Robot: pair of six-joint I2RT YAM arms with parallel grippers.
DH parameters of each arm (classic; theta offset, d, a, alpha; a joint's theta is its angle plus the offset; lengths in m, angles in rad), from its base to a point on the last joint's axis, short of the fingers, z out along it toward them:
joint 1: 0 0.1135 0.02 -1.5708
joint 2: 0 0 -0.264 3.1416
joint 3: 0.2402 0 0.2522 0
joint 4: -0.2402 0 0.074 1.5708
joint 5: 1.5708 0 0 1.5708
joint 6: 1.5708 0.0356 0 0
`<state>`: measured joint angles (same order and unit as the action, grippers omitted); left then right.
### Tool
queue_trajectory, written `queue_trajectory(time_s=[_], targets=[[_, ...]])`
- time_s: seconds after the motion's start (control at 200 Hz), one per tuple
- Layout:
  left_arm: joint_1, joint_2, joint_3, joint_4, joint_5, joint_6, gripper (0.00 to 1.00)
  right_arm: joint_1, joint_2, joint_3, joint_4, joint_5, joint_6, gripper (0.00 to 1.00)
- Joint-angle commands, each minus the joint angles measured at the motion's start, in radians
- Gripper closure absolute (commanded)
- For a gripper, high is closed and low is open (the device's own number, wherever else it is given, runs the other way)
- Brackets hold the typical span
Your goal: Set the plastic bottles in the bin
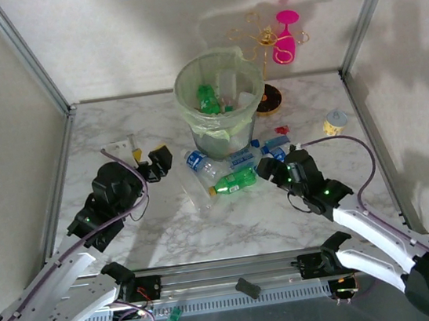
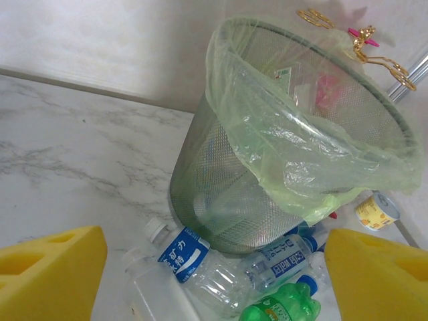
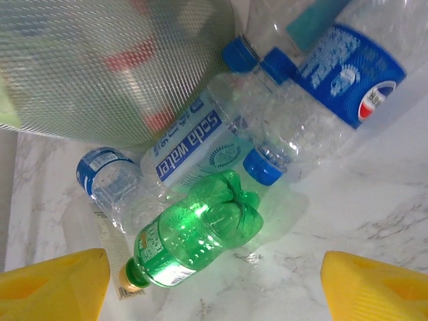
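The job looks partway done. Some plastic bottles (image 1: 206,98) already lie inside the bin (image 1: 215,133), and a heap of them rests on the desk (image 1: 230,222) at the bin's 6 o'clock, against its base.

The step in hand reads as a reach for the next pick. The right tool (image 1: 269,166) sits at the heap's 3 o'clock, its yellow pads (image 3: 53,281) spread wide with nothing between them. The green bottle (image 3: 194,234) lies on its side just ahead. The left tool (image 1: 151,154) hovers at the heap's 9 o'clock, also wide open and empty.

Next, the right tool would need to go forward and down until its pads straddle the blue-labelled clear bottle at the heap's right end, then close, lift above the rim and carry toward 12 o'clock. That bottle touches a clear soda-water bottle (image 3: 194,144), so neighbours could drag along.

The desk lies bare toward 6 o'clock of the heap. At the bin's 2 o'clock the gold wire stand (image 1: 257,36) and pink glass (image 1: 284,40) stand near the rim. A small can (image 1: 335,121) sits at 3 o'clock, near the desk edge.
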<state>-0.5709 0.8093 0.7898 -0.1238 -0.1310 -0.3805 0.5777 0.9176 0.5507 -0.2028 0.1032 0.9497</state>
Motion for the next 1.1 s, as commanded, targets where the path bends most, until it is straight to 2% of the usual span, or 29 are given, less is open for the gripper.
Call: queue_trajectory(time_s=[0.0,0.105,0.18,0.255,0.451,0.586,0.781,1.091], targets=[[-0.007,-0.001,-0.003,0.025,0.002,0.012,0.16,-0.001,0.058,-0.017,0.059,-0.037,0.143,0.18],[-0.009,-0.002,-0.004,0.024,-0.001,0.013,0.16,-0.002,0.113,0.009,0.016,-0.007,0.196,0.19],[-0.012,-0.005,-0.006,0.025,-0.002,0.014,0.16,-0.012,0.127,0.041,-0.029,0.059,0.172,0.2],[-0.013,-0.005,-0.008,0.024,-0.005,0.015,0.16,-0.051,0.136,0.054,-0.018,0.073,0.135,0.2],[-0.017,-0.004,-0.006,0.027,-0.005,0.015,0.16,-0.211,0.256,0.09,0.067,-0.043,0.094,0.19],[-0.018,-0.01,-0.01,0.027,-0.01,0.019,0.16,-0.245,0.389,0.193,0.04,-0.047,0.054,0.2],[-0.024,-0.007,-0.011,0.028,-0.008,0.019,0.16,-0.314,0.476,0.23,0.101,-0.094,0.075,0.22],[-0.038,-0.014,-0.012,0.03,-0.015,0.023,0.16,-0.328,0.594,0.266,0.124,-0.115,0.098,0.24]])
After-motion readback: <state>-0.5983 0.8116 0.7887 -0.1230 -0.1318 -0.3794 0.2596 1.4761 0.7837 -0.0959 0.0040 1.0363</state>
